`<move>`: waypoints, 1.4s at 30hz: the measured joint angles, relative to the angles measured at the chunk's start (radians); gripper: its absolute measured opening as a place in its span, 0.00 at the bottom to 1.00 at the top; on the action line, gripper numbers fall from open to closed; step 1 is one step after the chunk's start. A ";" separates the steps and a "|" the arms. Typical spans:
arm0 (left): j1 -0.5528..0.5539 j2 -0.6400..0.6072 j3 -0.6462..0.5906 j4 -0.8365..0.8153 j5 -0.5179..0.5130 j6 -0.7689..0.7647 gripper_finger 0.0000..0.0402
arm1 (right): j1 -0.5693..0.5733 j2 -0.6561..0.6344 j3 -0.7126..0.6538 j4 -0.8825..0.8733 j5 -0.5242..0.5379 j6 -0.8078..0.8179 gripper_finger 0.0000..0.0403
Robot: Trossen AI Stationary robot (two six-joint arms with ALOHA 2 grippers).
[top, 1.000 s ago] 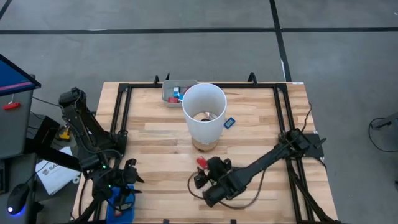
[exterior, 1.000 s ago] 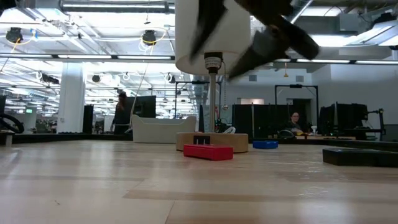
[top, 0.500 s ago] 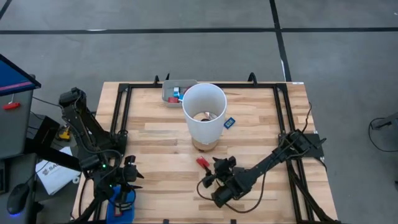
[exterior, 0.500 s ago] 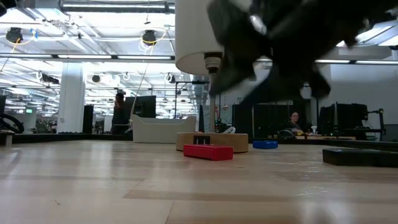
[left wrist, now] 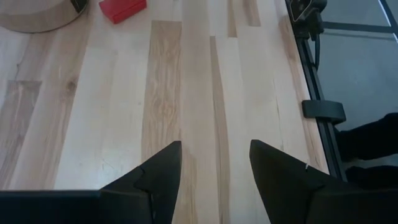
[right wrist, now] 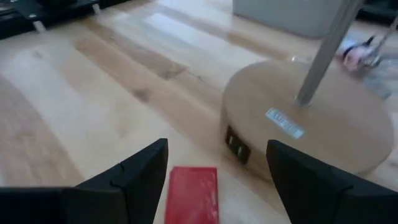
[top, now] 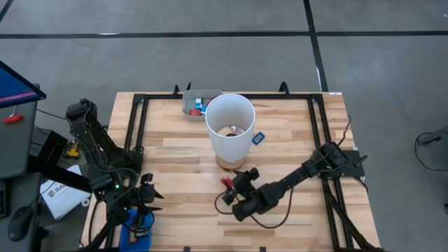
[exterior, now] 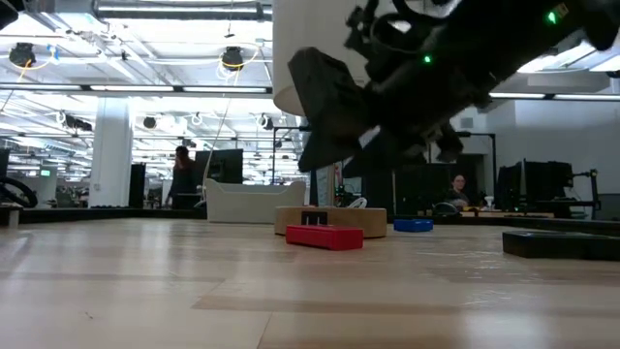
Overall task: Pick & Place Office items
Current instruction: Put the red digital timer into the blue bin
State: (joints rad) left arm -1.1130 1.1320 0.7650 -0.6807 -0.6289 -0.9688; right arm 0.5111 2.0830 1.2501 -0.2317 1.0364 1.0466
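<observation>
A small red office item (right wrist: 193, 194) lies flat on the wooden table (top: 294, 140), just beside the round wooden base (right wrist: 298, 124) under the tall white cylinder (top: 229, 127). The right gripper (right wrist: 208, 186) hangs low over it with its jaws spread wide on either side, holding nothing. The left gripper (left wrist: 214, 180), also open and empty, sits at the table's near left corner above a blue tray (top: 137, 235); more small pieces lie in a grey tray (top: 190, 107) behind the cylinder.
</observation>
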 joint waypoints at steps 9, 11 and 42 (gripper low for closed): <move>0.000 0.000 0.000 0.000 0.000 0.002 0.46 | -0.027 0.000 -0.105 0.232 -0.107 -0.027 0.66; 0.000 0.000 0.000 0.001 0.000 0.006 0.46 | -0.033 0.000 -0.109 0.234 -0.129 -0.029 0.66; -0.002 0.000 0.000 0.005 0.001 0.022 0.46 | -0.047 0.228 0.159 -0.007 -0.217 0.019 0.39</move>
State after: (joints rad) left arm -1.1145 1.1324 0.7650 -0.6762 -0.6277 -0.9466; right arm 0.4640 2.3108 1.4094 -0.2382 0.8196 1.0656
